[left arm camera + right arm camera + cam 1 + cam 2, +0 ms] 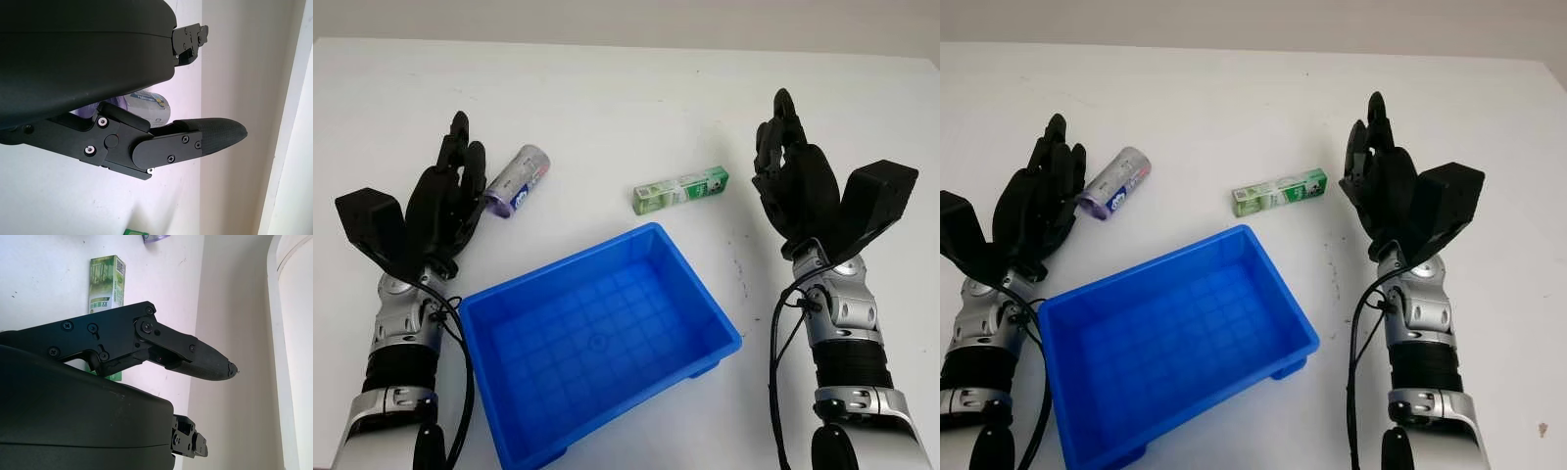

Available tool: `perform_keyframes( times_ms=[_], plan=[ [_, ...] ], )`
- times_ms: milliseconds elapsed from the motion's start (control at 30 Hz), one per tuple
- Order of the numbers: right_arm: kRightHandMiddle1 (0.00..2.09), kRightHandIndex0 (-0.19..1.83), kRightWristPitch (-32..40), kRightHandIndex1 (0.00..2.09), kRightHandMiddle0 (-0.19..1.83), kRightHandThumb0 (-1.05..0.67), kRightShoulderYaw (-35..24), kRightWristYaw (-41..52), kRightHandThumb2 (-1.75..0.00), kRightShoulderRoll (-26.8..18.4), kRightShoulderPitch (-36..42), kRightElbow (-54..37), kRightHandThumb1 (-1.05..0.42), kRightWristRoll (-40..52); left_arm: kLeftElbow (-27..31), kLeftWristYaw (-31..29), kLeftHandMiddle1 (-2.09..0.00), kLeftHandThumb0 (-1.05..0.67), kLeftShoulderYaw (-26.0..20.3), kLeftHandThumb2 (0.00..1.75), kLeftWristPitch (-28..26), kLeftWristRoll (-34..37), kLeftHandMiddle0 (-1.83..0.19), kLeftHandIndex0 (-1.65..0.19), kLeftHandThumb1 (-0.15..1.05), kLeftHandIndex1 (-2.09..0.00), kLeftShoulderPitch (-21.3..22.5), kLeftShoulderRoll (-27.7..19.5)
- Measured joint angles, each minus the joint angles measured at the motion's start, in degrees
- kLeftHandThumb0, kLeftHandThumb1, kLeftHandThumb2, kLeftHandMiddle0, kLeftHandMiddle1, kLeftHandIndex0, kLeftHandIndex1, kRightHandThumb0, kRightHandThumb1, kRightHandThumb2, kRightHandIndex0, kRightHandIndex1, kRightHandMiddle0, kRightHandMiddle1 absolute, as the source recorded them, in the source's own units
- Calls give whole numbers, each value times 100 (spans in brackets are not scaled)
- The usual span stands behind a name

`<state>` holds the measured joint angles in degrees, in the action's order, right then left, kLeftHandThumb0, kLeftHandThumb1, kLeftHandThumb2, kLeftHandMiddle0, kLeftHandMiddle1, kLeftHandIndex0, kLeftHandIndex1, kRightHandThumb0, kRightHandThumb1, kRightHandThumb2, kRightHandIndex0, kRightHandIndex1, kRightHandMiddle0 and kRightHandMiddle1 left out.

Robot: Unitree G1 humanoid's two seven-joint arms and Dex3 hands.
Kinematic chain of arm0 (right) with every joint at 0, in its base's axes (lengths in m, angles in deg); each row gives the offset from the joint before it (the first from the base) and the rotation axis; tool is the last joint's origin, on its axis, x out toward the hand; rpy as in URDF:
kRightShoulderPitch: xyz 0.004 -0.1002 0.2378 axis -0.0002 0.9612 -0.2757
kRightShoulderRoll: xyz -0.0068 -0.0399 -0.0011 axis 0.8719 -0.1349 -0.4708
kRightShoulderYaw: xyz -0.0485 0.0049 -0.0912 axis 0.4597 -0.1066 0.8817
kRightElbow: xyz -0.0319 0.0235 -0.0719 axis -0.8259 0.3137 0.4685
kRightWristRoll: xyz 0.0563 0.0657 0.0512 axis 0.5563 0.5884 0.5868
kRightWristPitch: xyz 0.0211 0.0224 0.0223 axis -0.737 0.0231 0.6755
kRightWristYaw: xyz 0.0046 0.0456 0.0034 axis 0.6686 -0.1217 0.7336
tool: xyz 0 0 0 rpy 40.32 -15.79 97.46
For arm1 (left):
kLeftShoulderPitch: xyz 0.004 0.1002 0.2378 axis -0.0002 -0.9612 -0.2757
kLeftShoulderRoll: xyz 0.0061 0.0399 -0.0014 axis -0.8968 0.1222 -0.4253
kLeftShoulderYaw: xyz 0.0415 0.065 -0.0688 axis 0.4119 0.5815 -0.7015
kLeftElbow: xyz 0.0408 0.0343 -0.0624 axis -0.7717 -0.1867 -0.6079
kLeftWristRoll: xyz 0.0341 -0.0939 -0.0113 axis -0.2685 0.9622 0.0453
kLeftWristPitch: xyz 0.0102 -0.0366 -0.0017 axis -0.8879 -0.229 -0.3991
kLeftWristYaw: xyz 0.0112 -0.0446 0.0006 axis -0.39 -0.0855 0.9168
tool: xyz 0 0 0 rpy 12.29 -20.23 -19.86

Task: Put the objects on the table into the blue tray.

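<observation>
Two things wait on the white table and neither is in the blue tray yet; the can lies on its side just beside the left hand, the green box lies between the two hands beyond the tray's far corner; the right hand stands well to the right of the box; both hands hold nothing and are open.

The likeliest trouble, as I judge it, is the can; it is a smooth cylinder lying flat, so a nudge from a finger rather than a firm clasp could send it rolling away across the table; its glossy purple and silver wrap may also slip under hard black fingers. The box is long, thin and low, probably light card; a hand closing from above might push it along or tip it instead of lifting it. The tray is stiff moulded plastic with a gridded floor and raised walls; a thing carried low could catch the rim.
</observation>
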<state>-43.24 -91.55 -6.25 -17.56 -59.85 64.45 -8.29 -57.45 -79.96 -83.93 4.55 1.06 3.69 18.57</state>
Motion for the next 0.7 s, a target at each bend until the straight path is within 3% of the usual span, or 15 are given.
perform_keyframes(
  times_ms=[300, 400, 467, 533, 633, 667, 700],
  plan=[
    [0, -19, 24, 0, -19, -64, 192, 55, -79, 22, -96, 273, -105, -115, 93, 101, 0, -77, 12, 59, -103, -51, 19, 19, 105, 0, -68, -29],
    [0, -19, -88, 0, -19, -62, 227, 56, -62, 28, -157, 360, -105, -199, 93, 92, 0, -76, 5, 60, -108, -39, 19, 19, 105, 0, -67, -48],
    [3, -14, -391, 3, -15, -65, 260, -74, -31, -7, -200, 371, -105, -473, 93, 78, 0, -76, -14, 60, -108, -15, 19, 19, 105, 0, -70, -71],
    [6, -7, -546, 7, -8, -67, 302, -362, -17, -82, -302, 367, -102, -810, 96, 75, 0, -76, -18, 60, -108, -11, 19, 19, 105, 0, -76, -84],
    [11, 3, -973, 11, 1, -49, 349, -326, -6, -329, -512, 433, -93, -1088, 106, 78, 0, -76, -17, 61, -95, -11, 19, 19, 105, 0, -109, -83],
    [20, 8, -1146, 14, 3, -46, 414, -224, -5, -487, -658, 504, -89, -1227, 111, 80, 0, -76, -15, 61, -91, -11, 19, 19, 105, 0, -120, -82],
    [44, 11, -1319, 17, -6, -45, 499, -149, -5, -666, -823, 588, -87, -1421, 134, 86, 0, -76, -12, 61, -90, -12, 19, 19, 105, 0, -134, -77]
  ],
)
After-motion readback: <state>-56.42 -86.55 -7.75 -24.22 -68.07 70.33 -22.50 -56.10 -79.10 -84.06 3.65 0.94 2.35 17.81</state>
